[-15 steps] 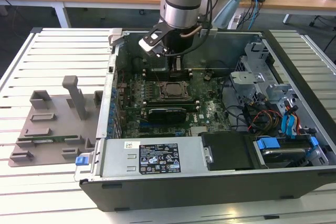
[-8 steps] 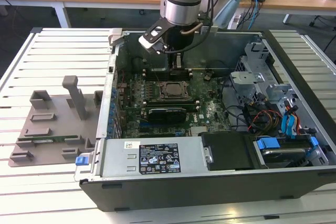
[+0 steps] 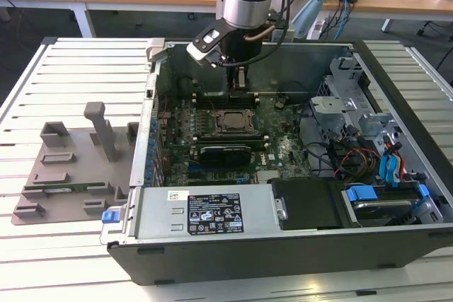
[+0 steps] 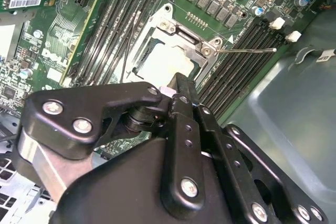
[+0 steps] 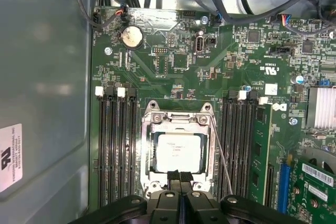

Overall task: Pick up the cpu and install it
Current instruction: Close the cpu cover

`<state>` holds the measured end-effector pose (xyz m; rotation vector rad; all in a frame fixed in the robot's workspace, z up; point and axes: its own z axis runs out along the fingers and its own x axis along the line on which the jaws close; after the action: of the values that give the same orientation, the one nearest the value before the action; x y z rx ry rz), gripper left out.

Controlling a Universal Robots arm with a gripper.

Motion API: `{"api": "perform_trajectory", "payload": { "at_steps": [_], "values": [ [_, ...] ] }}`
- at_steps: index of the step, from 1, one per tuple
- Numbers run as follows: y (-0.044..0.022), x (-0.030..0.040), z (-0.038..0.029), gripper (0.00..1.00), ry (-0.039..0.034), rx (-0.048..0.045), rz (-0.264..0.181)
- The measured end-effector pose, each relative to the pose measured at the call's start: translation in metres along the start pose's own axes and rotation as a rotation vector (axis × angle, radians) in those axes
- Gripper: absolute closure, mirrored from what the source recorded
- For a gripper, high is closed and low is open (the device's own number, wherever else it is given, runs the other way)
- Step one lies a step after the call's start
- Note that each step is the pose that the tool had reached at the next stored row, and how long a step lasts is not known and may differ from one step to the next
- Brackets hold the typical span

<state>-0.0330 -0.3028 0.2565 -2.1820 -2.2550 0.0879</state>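
The cpu (image 5: 179,152), a pale silver square chip, lies flat inside the metal-framed socket (image 5: 148,145) on the green motherboard (image 5: 173,61). It also shows in the second wrist view as cpu (image 4: 160,64), partly hidden behind the fingers. My gripper (image 5: 179,174) hangs just above the socket's near edge with its two black fingertips pressed together and nothing between them. In the exterior view the gripper (image 3: 241,81) reaches down into the open computer case above the socket (image 3: 230,121). A thin wire lever (image 4: 247,51) sticks out beside the socket.
Black memory slots (image 5: 115,145) flank the socket on both sides. A grey tray (image 3: 71,167) with raised holders lies on the slatted table at the exterior view's left. The case holds a power supply box (image 3: 212,210) at the front and a drive cage with cables (image 3: 368,146) at the right.
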Motion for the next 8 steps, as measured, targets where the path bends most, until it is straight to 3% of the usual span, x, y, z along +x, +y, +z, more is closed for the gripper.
{"api": "perform_trajectory", "payload": {
  "at_steps": [8],
  "values": [
    [-0.0004, -0.0003, -0.0094, 0.89, 0.0, 0.0, 0.0]
  ]
}}
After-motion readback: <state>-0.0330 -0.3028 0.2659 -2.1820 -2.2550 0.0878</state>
